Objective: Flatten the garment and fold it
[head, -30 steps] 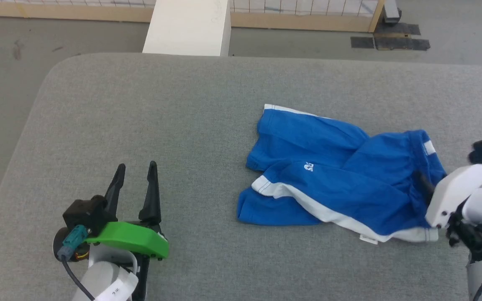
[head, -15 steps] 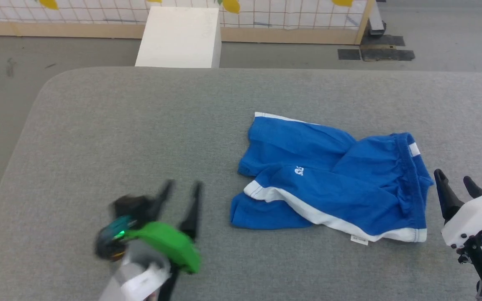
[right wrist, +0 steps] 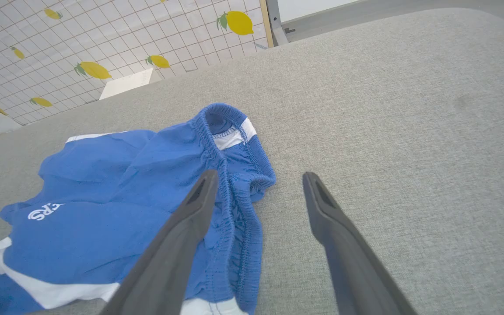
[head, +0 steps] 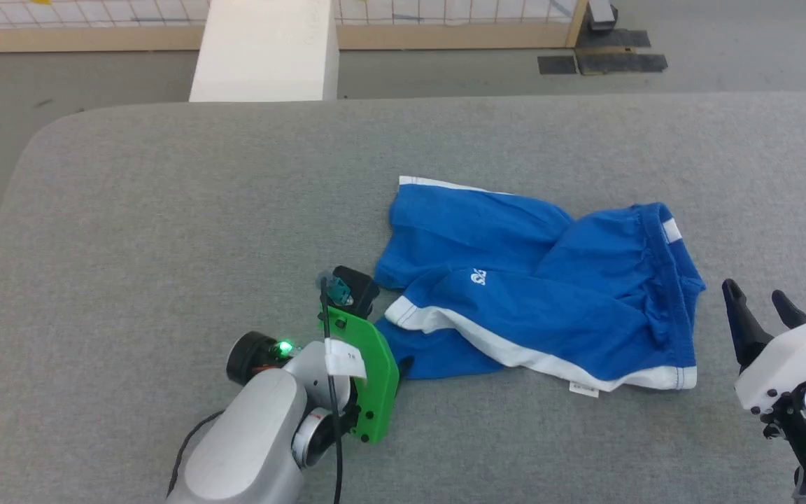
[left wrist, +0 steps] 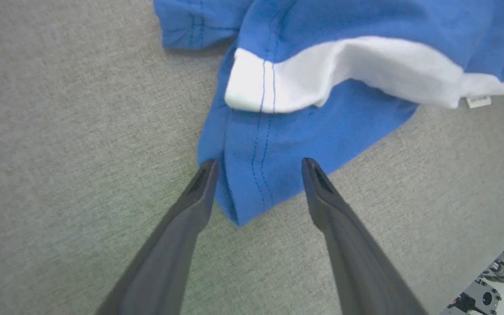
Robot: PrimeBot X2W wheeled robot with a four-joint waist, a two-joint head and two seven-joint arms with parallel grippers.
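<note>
- Head view: the garment (head: 536,294) lies rumpled on the grey bench (head: 165,210), right of its middle, with the waistband (head: 669,280) at the right. The left gripper (head: 403,364) is at the garment's near-left leg hem. The right gripper (head: 754,294) stands just beside the waistband, apart from it.
- Left wrist view: the left gripper (left wrist: 259,162) is spread wide, its fingers (left wrist: 190,205) straddling the blue hem corner (left wrist: 252,188), clamping nothing.
- Right wrist view: the right gripper (right wrist: 259,175) gapes wide and empty, with the waistband beside one finger.
</note>
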